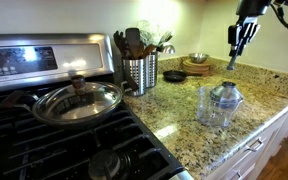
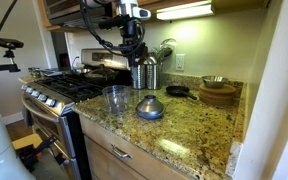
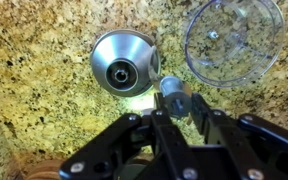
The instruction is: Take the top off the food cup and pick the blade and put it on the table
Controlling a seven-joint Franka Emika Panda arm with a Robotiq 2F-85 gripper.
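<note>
The grey dome-shaped top (image 3: pixel 124 62) lies on the speckled granite table (image 3: pixel 44 110), off the food cup. It shows in both exterior views (image 1: pixel 225 96) (image 2: pixel 150 106). The clear food cup (image 3: pixel 234 40) stands open beside it, with no spindle inside, and shows in both exterior views (image 1: pixel 211 108) (image 2: pixel 115 98). My gripper (image 3: pixel 179 100) is shut on the blade's grey spindle (image 3: pixel 173 90). It holds the blade high above the counter in both exterior views (image 1: pixel 240 42) (image 2: pixel 134 48), over the spot between top and cup. The small blades themselves are hidden.
A black stove (image 1: pixel 44 140) carries a pan with a glass lid (image 1: pixel 76 100). A perforated steel utensil holder (image 1: pixel 139 72) stands behind the cup. A small dark pan (image 1: pixel 173 75) and a wooden board with a bowl (image 1: pixel 197 64) sit at the back.
</note>
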